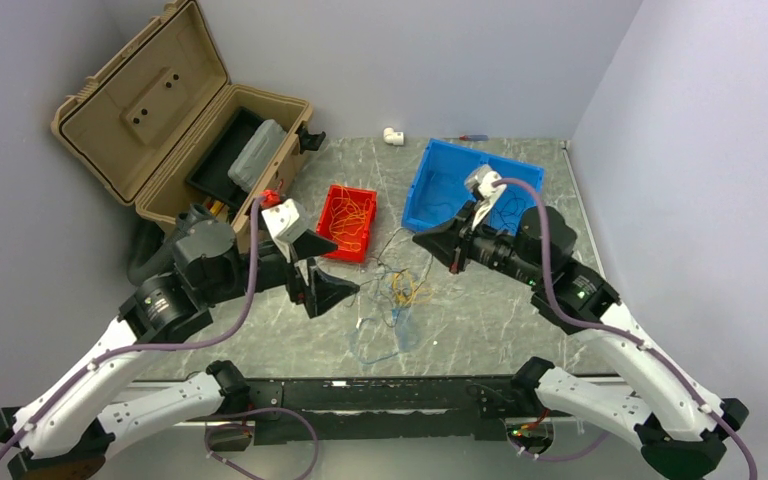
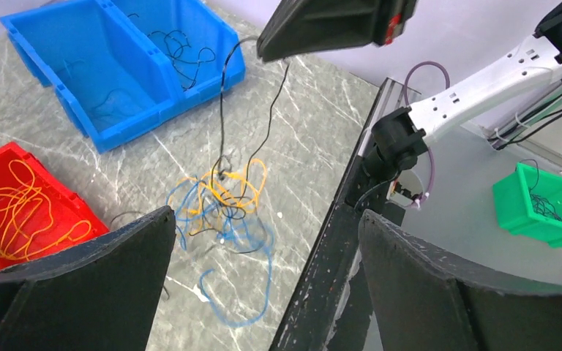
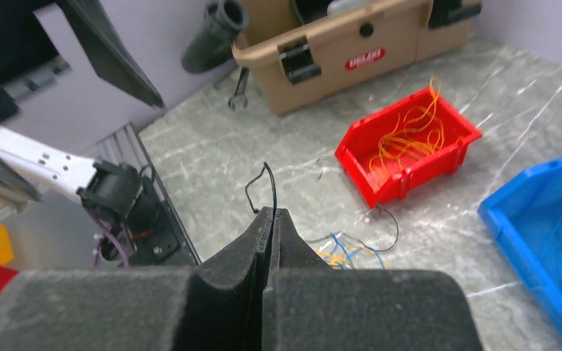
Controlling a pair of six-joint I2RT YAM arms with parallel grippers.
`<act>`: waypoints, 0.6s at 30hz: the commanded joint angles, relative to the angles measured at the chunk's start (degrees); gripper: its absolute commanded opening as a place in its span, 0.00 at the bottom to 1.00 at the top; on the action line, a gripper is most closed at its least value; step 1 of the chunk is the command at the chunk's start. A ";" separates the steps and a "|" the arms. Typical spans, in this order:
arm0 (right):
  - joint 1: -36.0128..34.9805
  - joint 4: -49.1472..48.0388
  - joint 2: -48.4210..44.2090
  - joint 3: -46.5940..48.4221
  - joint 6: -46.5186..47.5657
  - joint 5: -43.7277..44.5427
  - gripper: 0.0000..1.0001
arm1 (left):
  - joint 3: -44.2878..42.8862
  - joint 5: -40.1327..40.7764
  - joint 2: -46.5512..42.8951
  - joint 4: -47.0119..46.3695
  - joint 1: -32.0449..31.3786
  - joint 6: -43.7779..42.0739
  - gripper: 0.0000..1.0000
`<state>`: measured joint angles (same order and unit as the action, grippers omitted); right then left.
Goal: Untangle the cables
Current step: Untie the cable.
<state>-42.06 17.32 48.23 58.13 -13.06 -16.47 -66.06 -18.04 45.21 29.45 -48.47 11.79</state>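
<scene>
The cables point(image 1: 400, 292) lie as a loose tangle of yellow-orange, blue and black wires on the marble table, between the two grippers. The tangle also shows in the left wrist view point(image 2: 223, 197) and the right wrist view point(image 3: 345, 250). My right gripper point(image 1: 420, 238) is shut on a black cable point(image 3: 271, 183), held above the table. The strand point(image 2: 222, 110) hangs from its tip down into the tangle. My left gripper point(image 1: 345, 266) is open and empty, hovering just left of the tangle; its fingers point(image 2: 102, 270) frame the tangle's near side.
A red bin point(image 1: 372, 225) holds yellow cables. A blue bin point(image 1: 418, 190) behind the right gripper holds black cables. An open tan toolbox point(image 1: 140, 100) stands at the back left. A black rail point(image 1: 360, 395) lines the near edge. A green bin point(image 2: 541, 205) sits off the table.
</scene>
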 commanded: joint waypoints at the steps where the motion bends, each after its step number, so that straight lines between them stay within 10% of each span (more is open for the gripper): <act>1: -0.10 4.86 -0.03 6.52 -0.14 2.70 0.00 | 2.04 0.41 1.89 -7.36 -0.26 -0.10 0.96; 12: -0.04 9.58 2.49 18.02 -3.38 4.59 0.00 | 13.32 0.43 13.18 -37.09 -0.55 7.01 0.91; 18: -0.04 7.84 1.72 18.65 -5.04 5.75 0.00 | 12.63 14.39 21.10 -40.90 -6.23 7.43 0.83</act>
<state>-42.04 26.48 50.63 74.59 -15.99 -12.47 -51.66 -13.34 63.05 -3.38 -50.94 18.28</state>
